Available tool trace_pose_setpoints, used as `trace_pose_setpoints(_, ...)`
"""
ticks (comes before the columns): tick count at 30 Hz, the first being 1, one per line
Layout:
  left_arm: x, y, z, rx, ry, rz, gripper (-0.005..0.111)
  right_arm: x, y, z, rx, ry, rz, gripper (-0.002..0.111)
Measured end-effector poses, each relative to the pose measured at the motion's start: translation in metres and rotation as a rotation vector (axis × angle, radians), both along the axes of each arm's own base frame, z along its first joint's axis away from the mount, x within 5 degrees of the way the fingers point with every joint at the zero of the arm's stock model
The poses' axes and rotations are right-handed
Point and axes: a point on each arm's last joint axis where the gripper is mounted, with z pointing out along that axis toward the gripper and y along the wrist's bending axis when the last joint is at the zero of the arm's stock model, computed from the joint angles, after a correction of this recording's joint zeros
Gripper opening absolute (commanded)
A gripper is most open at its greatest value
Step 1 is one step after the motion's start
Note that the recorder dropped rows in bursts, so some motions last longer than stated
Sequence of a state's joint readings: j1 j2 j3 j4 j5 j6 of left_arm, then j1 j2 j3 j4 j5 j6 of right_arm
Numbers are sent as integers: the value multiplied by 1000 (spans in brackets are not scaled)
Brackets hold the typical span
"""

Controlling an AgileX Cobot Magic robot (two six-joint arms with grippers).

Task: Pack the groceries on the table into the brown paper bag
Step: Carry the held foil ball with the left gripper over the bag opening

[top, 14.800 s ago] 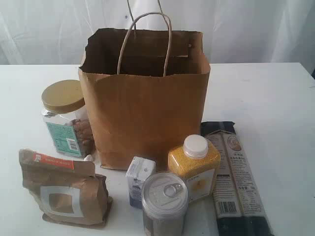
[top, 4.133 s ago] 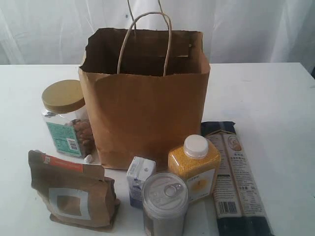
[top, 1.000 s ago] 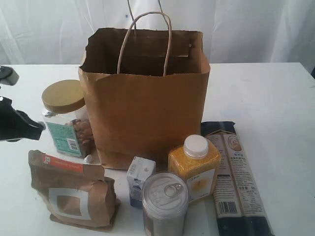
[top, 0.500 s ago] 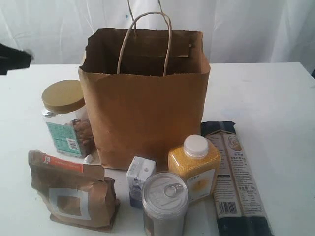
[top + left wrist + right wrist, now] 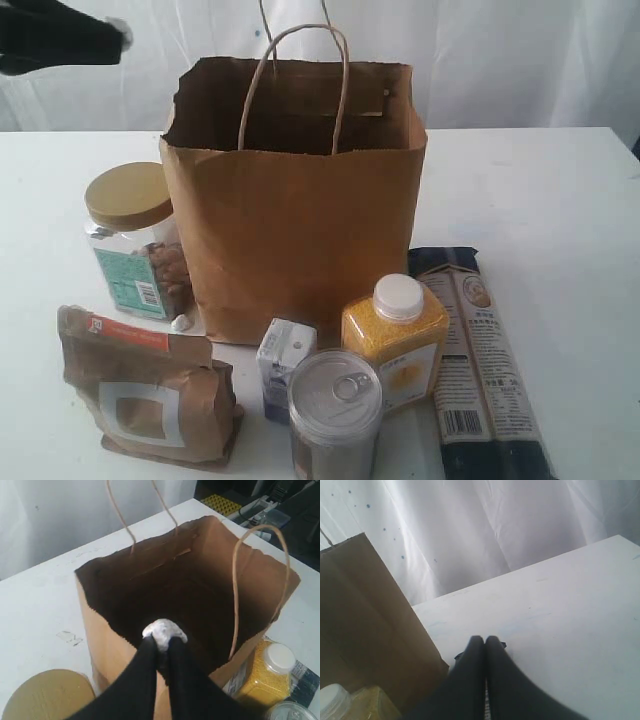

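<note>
The brown paper bag (image 5: 300, 210) stands open in the middle of the table (image 5: 540, 190). Around it stand the groceries: nut jar (image 5: 130, 240), kraft pouch (image 5: 145, 390), pull-tab can (image 5: 335, 405), small carton (image 5: 283, 360), yellow bottle (image 5: 395, 340) and long pasta pack (image 5: 480, 370). My left gripper (image 5: 118, 33) hovers high at the far left, level with the handles. In the left wrist view the left gripper (image 5: 164, 640) is shut on a small white lump (image 5: 164, 629) over the bag's (image 5: 100, 630) dark mouth. My right gripper (image 5: 486, 641) is shut and holds nothing above the table beside the bag (image 5: 365, 630).
A white curtain (image 5: 500, 60) hangs behind the table. Twisted handles (image 5: 295, 80) stick up from the bag's rim. A small white bit (image 5: 180, 322) lies between the jar and the bag. Bare tabletop (image 5: 560, 610) stretches to the bag's right.
My left gripper has risen from beside the nut jar to high up at the left, and moved right toward the bag's top. The kraft pouch has shifted a little to the right; the other groceries and bag have not moved.
</note>
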State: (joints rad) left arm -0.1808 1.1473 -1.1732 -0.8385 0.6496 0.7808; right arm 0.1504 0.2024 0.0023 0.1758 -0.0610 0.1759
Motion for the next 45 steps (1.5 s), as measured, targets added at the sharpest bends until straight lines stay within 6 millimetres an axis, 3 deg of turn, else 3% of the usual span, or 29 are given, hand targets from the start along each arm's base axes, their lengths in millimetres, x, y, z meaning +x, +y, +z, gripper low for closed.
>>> trace_pose_setpoints(4, 13, -14, -6, 13, 2, -34, 0, 0, 0, 0, 0, 0, 0, 0)
trace_pose_setpoints(9, 38, -32, -32, 80, 63, -78, 0, 0, 0, 0, 0, 0, 0, 0)
trace_pose_setpoints(11, 46, -35, -30, 87, 52, -85, 1, 0, 0, 0, 0, 0, 0, 0)
trace_pose_setpoints(13, 50, -37, -26, 80, 52, -101, 15, 0, 0, 0, 0, 0, 0, 0)
trace_pose_setpoints(17, 48, -40, -19, 71, 51, -132, 57, 0, 0, 0, 0, 0, 0, 0)
trace_pose_setpoints(19, 48, -40, -19, 69, 60, -134, 61, 0, 0, 0, 0, 0, 0, 0)
trace_pose_setpoints(38, 30, -38, 1, 3, 33, -143, 58, 0, 0, 0, 0, 0, 0, 0)
trace_pose_setpoints(41, 30, -38, 2, -14, 35, -145, 48, 0, 0, 0, 0, 0, 0, 0)
trace_pose_setpoints(45, 31, -38, 3, -28, 27, -130, 17, 0, 0, 0, 0, 0, 0, 0)
